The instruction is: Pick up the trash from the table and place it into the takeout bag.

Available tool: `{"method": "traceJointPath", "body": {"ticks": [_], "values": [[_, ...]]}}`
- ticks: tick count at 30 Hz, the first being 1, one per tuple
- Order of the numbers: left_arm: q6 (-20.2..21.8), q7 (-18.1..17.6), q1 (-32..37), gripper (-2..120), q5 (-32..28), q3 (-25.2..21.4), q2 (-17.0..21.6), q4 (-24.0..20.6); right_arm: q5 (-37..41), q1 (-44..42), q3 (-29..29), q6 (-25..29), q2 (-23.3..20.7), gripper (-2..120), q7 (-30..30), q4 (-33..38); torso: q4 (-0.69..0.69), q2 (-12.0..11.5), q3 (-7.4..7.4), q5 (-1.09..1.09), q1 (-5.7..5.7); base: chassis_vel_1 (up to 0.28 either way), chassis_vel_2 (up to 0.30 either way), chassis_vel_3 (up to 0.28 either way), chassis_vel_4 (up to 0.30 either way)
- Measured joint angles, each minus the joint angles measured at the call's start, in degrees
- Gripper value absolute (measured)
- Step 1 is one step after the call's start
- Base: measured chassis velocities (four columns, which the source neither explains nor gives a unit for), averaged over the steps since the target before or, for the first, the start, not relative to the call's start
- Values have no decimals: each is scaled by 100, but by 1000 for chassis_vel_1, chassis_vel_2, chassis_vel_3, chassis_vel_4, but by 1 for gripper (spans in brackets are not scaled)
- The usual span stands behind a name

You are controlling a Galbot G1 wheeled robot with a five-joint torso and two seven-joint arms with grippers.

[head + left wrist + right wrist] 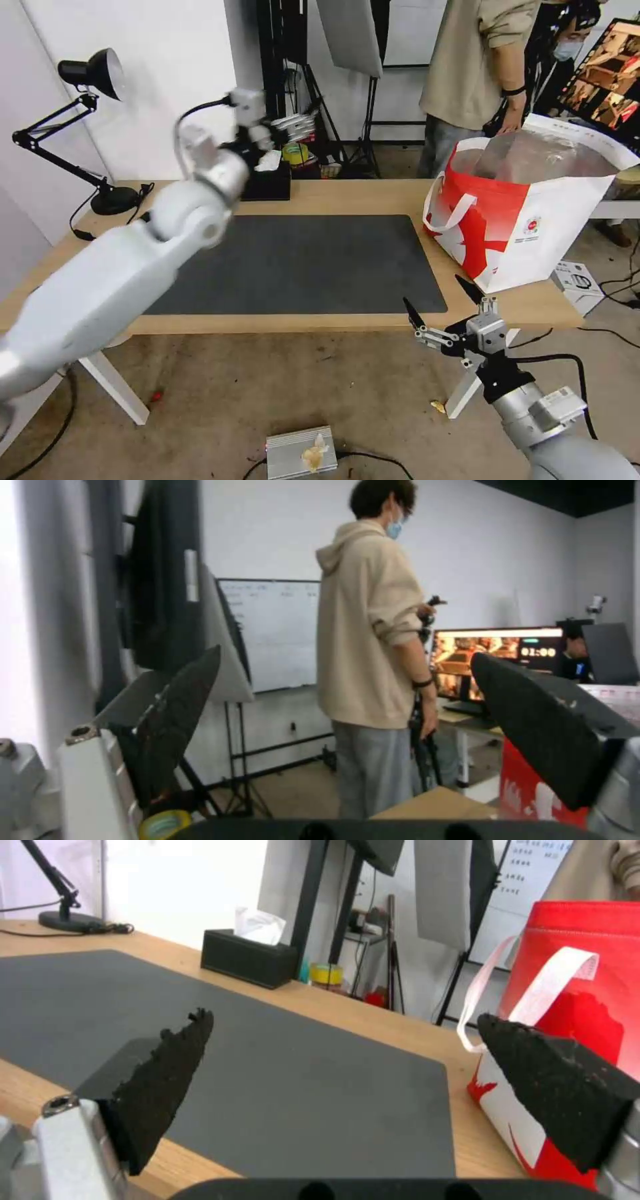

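Observation:
The trash is out of view; the dark grey mat (300, 263) on the light-wood table (347, 195) lies bare. The red-and-white takeout bag (527, 213) stands open on the table's right end, its foil lining showing, and a person behind it stands with a hand hanging at their side. My left gripper (263, 137) is raised over the table's back edge near the tissue box, and in the left wrist view the gripper (347, 700) is open and holds nothing. My right gripper (437, 297) hangs open just off the table's front edge, to the left of the bag (573, 970).
A black tissue box (267, 183) sits at the back edge of the table and a black desk lamp (100, 193) at the back left. A small white box (577, 280) lies on the floor by the bag, and a silver box (300, 453) in front of the table.

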Motion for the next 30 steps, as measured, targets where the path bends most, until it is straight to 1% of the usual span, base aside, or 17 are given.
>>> {"method": "traceJointPath", "body": {"ticks": [1,2,3,4,6,8,9,12,13,17,18,19,21,26,28,29,30], "values": [[0,0,0,100,0,0,0,0,0,0,0,0,0,100,0,0,0,0,0,0,0,0,0,0,0],[0,30,153,100,22,-145,65,-73,0,0,-1,0,0,100,0,0,0,0,0,0,0,0,0,0,0],[-1,102,487,100,74,-453,184,-211,0,0,-1,0,0,100,-1,0,0,0,0,-1,0,0,0,0,0],[-1,102,487,100,74,-453,184,-211,0,0,-1,0,0,100,-1,0,0,0,0,-1,0,0,0,0,0],[-30,260,1326,100,166,-1180,467,-522,0,0,0,0,0,100,0,0,0,0,0,1,0,0,0,0,0],[-151,332,2083,100,245,-1698,691,-827,0,0,-1,0,0,100,0,0,1,0,-1,-1,0,0,0,0,0],[-151,332,2083,100,245,-1698,691,-827,0,0,-1,0,0,100,0,0,1,0,-1,-1,0,0,0,0,0],[-215,357,2963,100,433,-2309,730,-1208,0,0,0,0,0,100,-1,0,-1,0,0,0,0,0,0,0,0],[-215,357,2963,100,433,-2309,730,-1208,0,0,0,0,0,100,-1,0,-1,0,0,0,0,0,0,0,0],[-240,487,4247,100,857,-3359,518,-1713,0,0,0,0,0,100,0,0,0,0,0,-1,0,0,0,0,0],[-240,487,4247,100,857,-3359,518,-1713,0,0,0,0,0,100,0,0,0,0,0,-1,0,0,0,0,0],[-246,538,4534,100,955,-3608,427,-1826,0,0,-1,0,0,100,-1,0,0,0,-1,2,0,0,0,0,0],[-252,598,4911,100,1085,-3901,271,-1983,0,0,0,0,0,100,0,0,0,0,0,1,0,0,0,0,0],[-259,618,5302,100,1262,-4159,47,-2206,0,-1,0,0,1,100,0,0,-1,0,0,1,0,0,0,0,0],[-263,618,5562,100,1421,-4271,-122,-2346,0,0,0,0,0,100,-1,0,-2,0,0,2,0,0,0,0,0],[-299,650,5852,100,1610,-4373,-312,-2438,0,0,0,0,0,100,0,0,-1,0,0,2,0,0,0,0,0],[-299,650,5852,100,1610,-4373,-312,-2438,0,0,0,0,0,100,0,0,-1,0,0,2,0,0,0,0,0]]}}
